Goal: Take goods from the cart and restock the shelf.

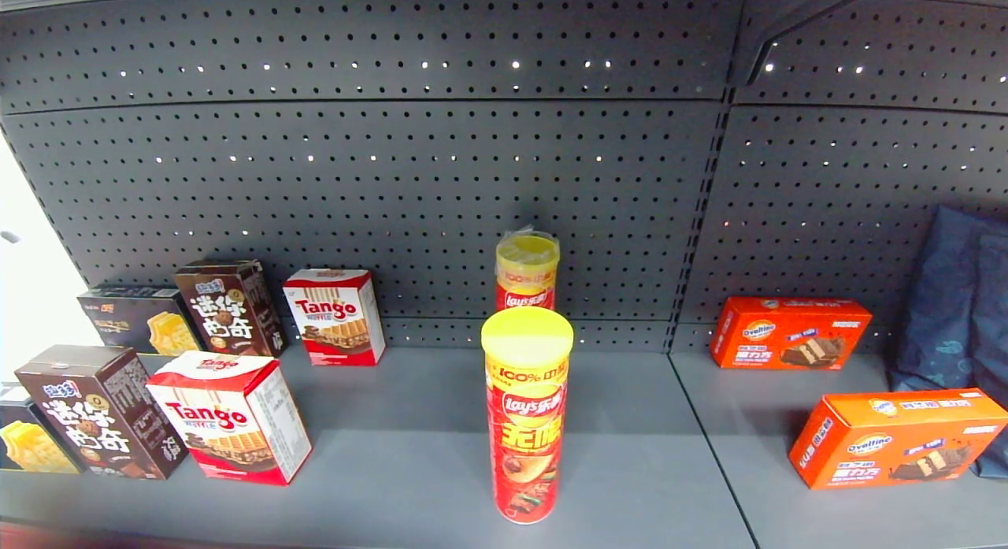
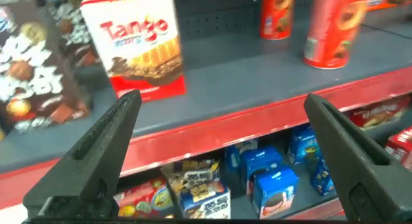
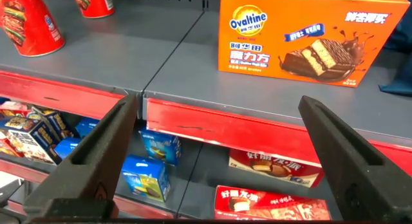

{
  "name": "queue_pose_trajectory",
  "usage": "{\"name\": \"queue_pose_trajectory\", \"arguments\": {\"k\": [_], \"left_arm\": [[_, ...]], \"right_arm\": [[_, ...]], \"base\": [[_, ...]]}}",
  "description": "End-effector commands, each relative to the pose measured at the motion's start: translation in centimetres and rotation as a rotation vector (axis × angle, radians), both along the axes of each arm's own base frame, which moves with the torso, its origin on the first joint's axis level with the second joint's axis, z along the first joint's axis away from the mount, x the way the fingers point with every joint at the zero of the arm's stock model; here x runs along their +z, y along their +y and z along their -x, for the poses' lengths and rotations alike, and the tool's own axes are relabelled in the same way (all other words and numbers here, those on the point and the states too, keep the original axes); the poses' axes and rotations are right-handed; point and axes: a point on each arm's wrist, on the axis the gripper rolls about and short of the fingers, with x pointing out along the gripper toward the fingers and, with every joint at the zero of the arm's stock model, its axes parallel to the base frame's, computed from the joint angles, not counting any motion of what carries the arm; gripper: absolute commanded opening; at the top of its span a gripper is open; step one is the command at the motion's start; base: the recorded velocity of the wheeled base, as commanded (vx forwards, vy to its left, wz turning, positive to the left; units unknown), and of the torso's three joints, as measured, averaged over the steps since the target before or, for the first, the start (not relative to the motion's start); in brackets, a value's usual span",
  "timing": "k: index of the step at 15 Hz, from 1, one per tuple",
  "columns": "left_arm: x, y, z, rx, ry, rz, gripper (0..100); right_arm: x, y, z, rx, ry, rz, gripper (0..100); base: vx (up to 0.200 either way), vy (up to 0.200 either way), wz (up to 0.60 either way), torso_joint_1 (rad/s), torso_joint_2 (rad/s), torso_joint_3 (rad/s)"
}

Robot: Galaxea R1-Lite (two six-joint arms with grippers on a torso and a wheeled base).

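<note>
The grey shelf [image 1: 409, 462] holds two red chip cans with yellow lids, one in front [image 1: 526, 423] and one behind [image 1: 526, 272]. Red-and-white wafer boxes [image 1: 232, 427] and brown boxes [image 1: 98, 411] stand at its left, and two orange boxes [image 1: 898, 437] lie at its right. My left gripper [image 2: 222, 100] hangs open and empty just before the shelf's red front edge [image 2: 257, 124], facing a wafer box [image 2: 138, 44]. My right gripper [image 3: 217, 103] is also open and empty, before the edge near an orange box [image 3: 306, 37].
A dark blue bag [image 1: 957, 297] leans at the far right of the shelf. A perforated back panel [image 1: 394, 179] closes the rear. Below the red edge, a lower shelf carries blue boxes [image 2: 277, 182] and red packs [image 3: 277, 169]. Bare shelf lies either side of the cans.
</note>
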Motion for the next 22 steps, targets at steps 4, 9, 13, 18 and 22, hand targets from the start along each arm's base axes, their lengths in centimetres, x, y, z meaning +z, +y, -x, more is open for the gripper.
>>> {"name": "queue_pose_trajectory", "arguments": {"k": [4,9,13,18,22], "left_arm": [[-0.2,-0.7,-0.6,0.289,0.111,-0.016,100],[-0.3,-0.5,0.1,0.336,0.009,-0.066,100],[-0.4,-0.5,0.1,0.353,0.022,0.001,100],[-0.3,-0.6,0.1,0.32,0.023,0.021,100],[-0.4,-0.7,0.1,0.265,0.022,-0.012,100]], "right_arm": [[0.0,0.0,0.0,0.001,0.005,0.001,100],[0.0,0.0,0.0,0.002,0.005,0.001,100],[0.0,0.0,0.0,0.002,0.005,0.001,100],[0.0,0.2,0.0,-0.107,0.011,-0.002,100],[-0.2,0.3,0.7,-0.2,-0.09,-0.009,100]], "base": [[0.0,0.0,0.0,0.0,0.0,0.0],[0.0,0.0,0.0,0.0,0.0,0.0],[0.0,0.0,0.0,0.0,0.0,0.0],[0.0,0.0,0.0,0.0,0.0,0.0],[0.0,0.0,0.0,0.0,0.0,0.0]]}}
